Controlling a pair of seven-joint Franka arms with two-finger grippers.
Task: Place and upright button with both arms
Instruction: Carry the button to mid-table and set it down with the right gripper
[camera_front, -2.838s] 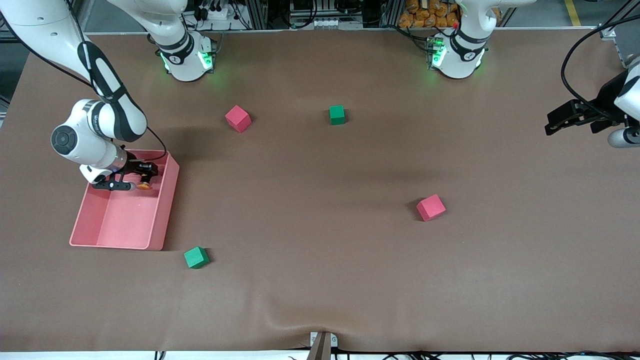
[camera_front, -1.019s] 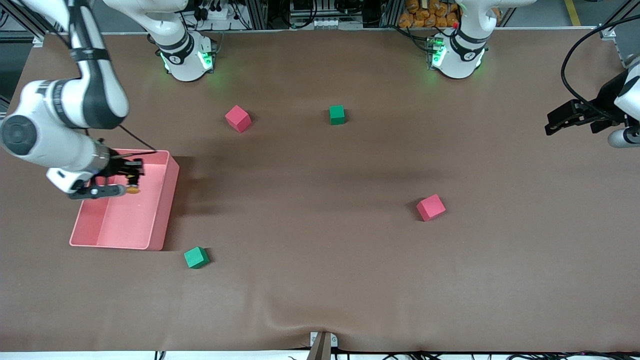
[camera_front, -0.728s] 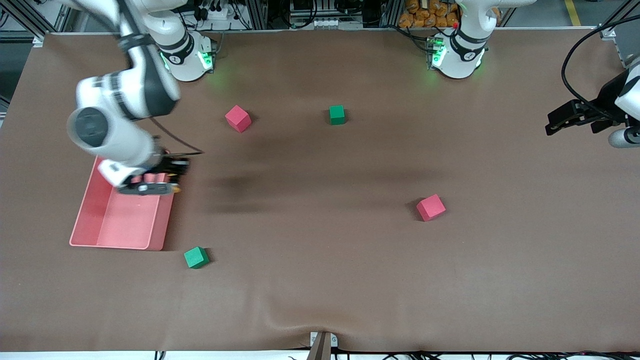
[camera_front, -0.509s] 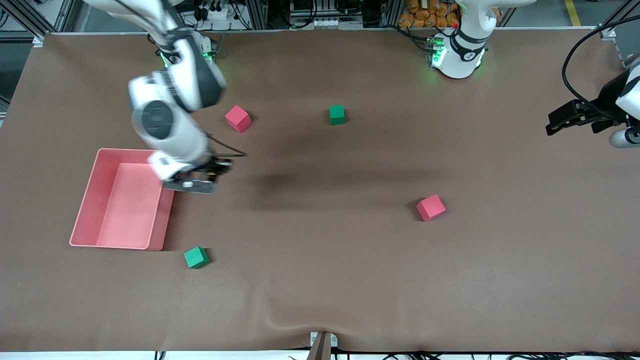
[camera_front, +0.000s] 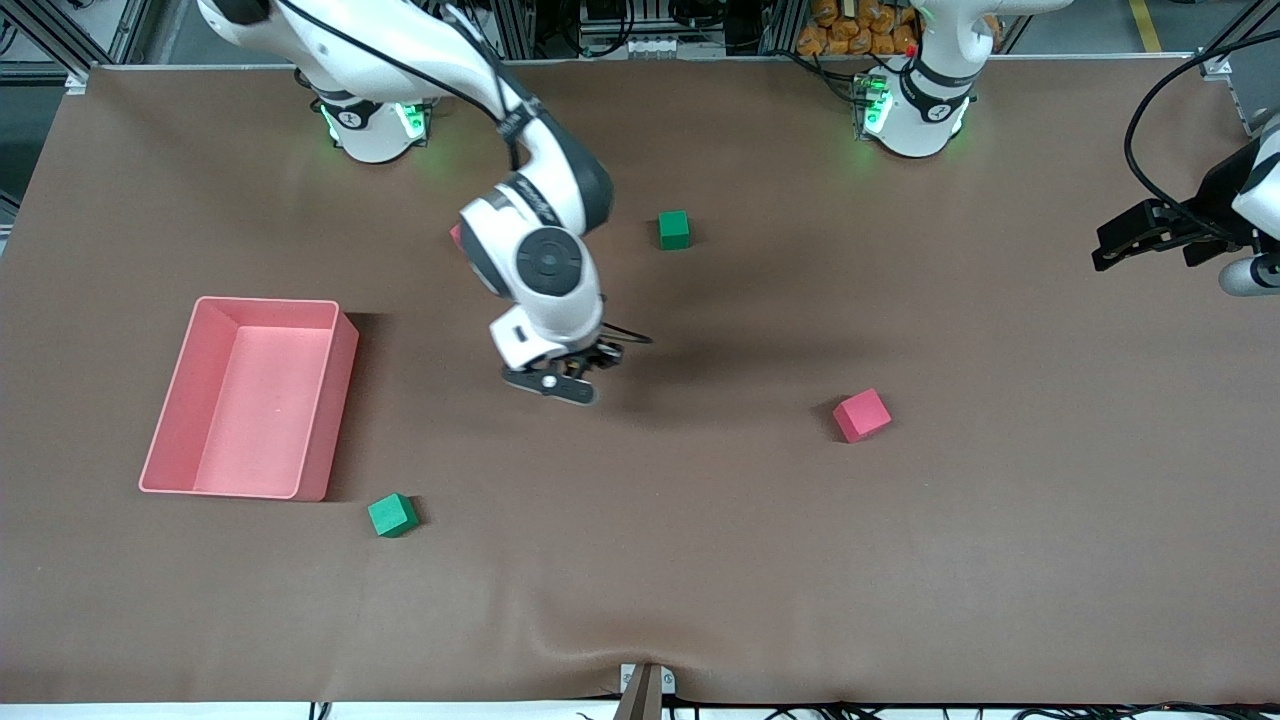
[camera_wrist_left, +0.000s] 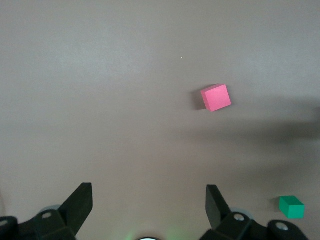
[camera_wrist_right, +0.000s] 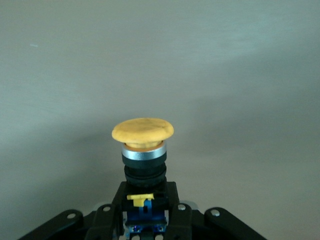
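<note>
The button (camera_wrist_right: 143, 131) has a round orange cap, a silver ring and a black-and-blue body. My right gripper (camera_wrist_right: 145, 212) is shut on the blue lower body, and the cap points away from the wrist. In the front view the right gripper (camera_front: 572, 376) hangs over the middle of the brown table, and the hand hides the button there. My left gripper (camera_front: 1105, 254) waits over the left arm's end of the table. It is open and empty in the left wrist view (camera_wrist_left: 148, 202).
An empty pink bin (camera_front: 337, 395) stands toward the right arm's end. A pink cube (camera_front: 861, 415) and two green cubes (camera_front: 674, 229) (camera_front: 392, 515) lie on the table. The right arm partly hides another pink cube (camera_front: 456, 236). The left wrist view shows a pink cube (camera_wrist_left: 216, 97) and a green cube (camera_wrist_left: 291, 206).
My right gripper has lifted the button out of the pink bin and carried it to over the middle of the table. The left arm has not moved.
</note>
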